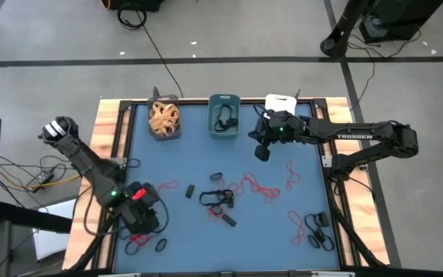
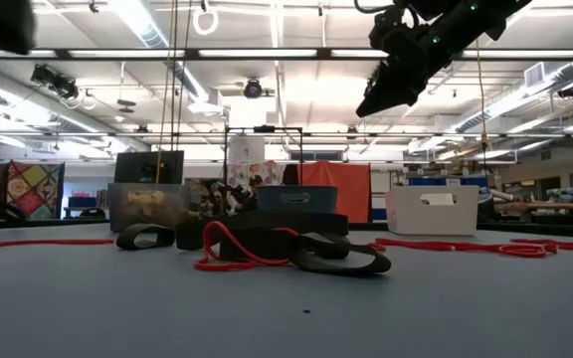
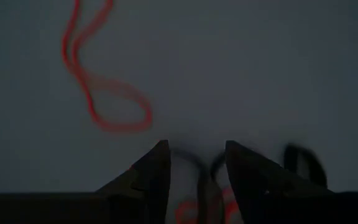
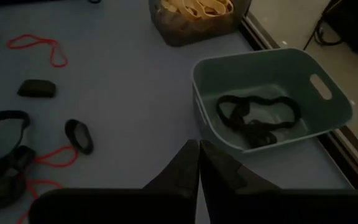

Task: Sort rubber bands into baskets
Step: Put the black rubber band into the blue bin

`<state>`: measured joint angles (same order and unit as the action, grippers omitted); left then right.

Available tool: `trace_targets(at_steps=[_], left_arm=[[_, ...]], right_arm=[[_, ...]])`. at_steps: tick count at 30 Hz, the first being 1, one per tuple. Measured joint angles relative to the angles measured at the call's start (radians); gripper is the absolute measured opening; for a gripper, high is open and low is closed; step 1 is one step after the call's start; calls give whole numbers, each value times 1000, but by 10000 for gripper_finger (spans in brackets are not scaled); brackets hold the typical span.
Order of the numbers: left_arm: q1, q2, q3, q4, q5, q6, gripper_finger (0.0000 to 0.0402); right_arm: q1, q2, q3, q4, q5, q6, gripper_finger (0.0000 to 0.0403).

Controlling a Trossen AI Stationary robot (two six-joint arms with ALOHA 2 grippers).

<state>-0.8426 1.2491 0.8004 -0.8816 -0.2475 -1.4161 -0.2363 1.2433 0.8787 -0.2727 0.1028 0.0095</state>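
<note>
Three baskets stand along the far edge: a dark grey one (image 1: 164,121) with tan rubber bands, a teal one (image 1: 224,115) (image 4: 272,93) with black bands (image 4: 257,118), and a white one (image 1: 281,101) partly behind my right arm. Loose red bands (image 1: 256,187) and black bands (image 1: 218,198) lie on the blue mat. My right gripper (image 1: 261,151) (image 4: 198,163) hangs shut and empty above the mat, just right of the teal basket. At the near left, my left gripper (image 1: 144,221) (image 3: 197,180) points steeply down, open, over red and black bands (image 1: 146,243). Blurred bands show past its fingers.
More red and black bands (image 1: 314,227) lie at the near right corner. A red band (image 3: 104,93) lies on the mat ahead of my left gripper. The wooden table rim (image 1: 106,146) frames the mat. Free mat lies between the baskets and the middle pile.
</note>
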Motion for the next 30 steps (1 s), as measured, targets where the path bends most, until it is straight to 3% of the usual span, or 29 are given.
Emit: trace_targets(at_steps=[10, 17, 25, 28, 30], left_arm=[[-128, 1, -92, 35, 24, -235, 156], [-140, 1, -217, 193, 55, -251, 156], [-139, -2, -291, 215, 102, -351, 155], [-139, -1, -288, 222, 105, -354, 131], [-139, 0, -281, 237, 113, -354, 95]], right_arm=[[0, 0, 0, -30, -1, -2, 28], [0, 0, 0, -30, -3, 19, 28], [1, 0, 0, -30, -3, 33, 28], [1, 0, 0, -29, -3, 33, 26], [1, 0, 0, -29, -3, 33, 24]])
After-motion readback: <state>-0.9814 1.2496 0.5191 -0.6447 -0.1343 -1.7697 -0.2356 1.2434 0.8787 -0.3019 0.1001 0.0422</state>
